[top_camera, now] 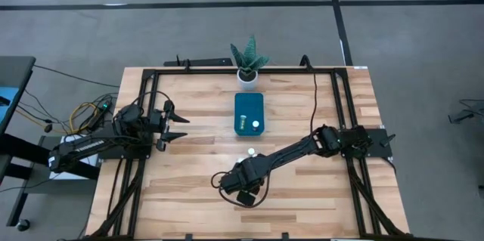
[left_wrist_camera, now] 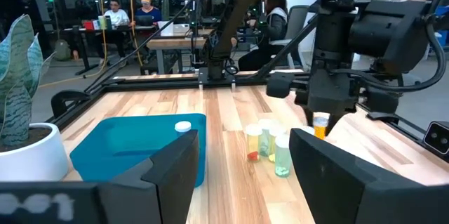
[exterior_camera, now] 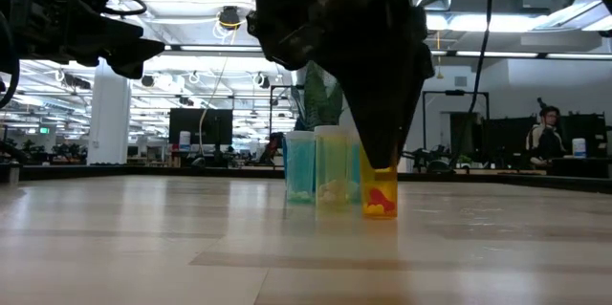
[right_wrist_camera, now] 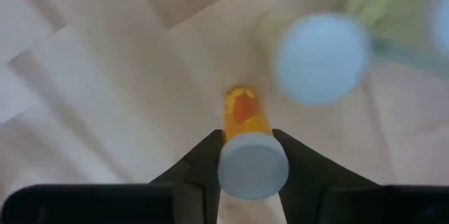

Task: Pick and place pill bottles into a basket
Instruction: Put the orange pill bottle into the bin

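1. Pinching an orange pill bottle [right_wrist_camera: 247, 122] just under its white cap, the right gripper [right_wrist_camera: 247, 155] has one dark finger on each side of the bottle's neck; the low view shows the fingertips converging on the top of the same bottle [exterior_camera: 380, 193], whose base looks to rest on the table [exterior_camera: 143, 248].
2. Handling judgement: the bottle looks small, light and rigid, with smooth plastic walls that may slip under a weak grip. Its few loose pills should add little weight. A hold at or just below the cap, square across the body, seems the best purchase.
3. Position relative to the gripper: the bottle stands upright directly beneath the wrist, centred between the fingers.
4. Neighbouring bottles [left_wrist_camera: 270, 143] stand just beside the held one; a blue one [exterior_camera: 299, 166] and a pale one [exterior_camera: 333, 169] are close enough that a slanted lift could knock them over. A straight vertical lift is advisable.
5. Destination: the teal basket [top_camera: 248, 113] lies near, further towards the table's back edge, with a white cap visible inside [top_camera: 255, 125]. More white caps sit between basket and gripper.
6. A potted plant [top_camera: 248, 63] stands just behind the basket.
7. Left gripper [top_camera: 175, 125] waits well apart at the table's left side, fingers spread and empty.
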You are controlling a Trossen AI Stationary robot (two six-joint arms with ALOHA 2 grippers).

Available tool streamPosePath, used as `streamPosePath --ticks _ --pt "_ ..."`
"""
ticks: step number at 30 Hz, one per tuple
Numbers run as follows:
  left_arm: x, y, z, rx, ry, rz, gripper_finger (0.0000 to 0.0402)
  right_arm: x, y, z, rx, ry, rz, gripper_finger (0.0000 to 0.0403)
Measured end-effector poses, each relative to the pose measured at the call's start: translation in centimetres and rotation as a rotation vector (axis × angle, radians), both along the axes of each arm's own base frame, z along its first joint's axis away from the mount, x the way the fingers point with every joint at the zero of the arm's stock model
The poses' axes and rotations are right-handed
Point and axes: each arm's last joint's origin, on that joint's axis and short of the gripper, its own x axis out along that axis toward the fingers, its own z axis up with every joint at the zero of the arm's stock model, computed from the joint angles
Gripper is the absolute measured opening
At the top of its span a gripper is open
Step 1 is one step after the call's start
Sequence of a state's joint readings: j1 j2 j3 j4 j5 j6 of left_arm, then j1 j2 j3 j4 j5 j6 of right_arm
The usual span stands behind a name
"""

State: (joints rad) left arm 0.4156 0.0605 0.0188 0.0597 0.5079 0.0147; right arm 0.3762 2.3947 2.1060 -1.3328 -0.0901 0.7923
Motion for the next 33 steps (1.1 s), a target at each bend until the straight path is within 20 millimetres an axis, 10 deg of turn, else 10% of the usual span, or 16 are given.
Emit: streamPosePath --ticks 8,17,33 --pt "0.0 0.0 0.0 0.0 0.0 0.0 0.0213 0.0 2.1 0.9 0.148 -0.013 -0.025 0.0123" --pt "0.0 0.0 0.0 0.0 0.0 0.0 0.0213 1.0 1.8 6.7 0.159 -0.172 -0.018 0.0095" --pt "0.0 0.0 0.0 0.0 0.0 0.0 0.0213 -0.4 -13.9 14.3 -0.096 -0.259 -0.02 0.0101"
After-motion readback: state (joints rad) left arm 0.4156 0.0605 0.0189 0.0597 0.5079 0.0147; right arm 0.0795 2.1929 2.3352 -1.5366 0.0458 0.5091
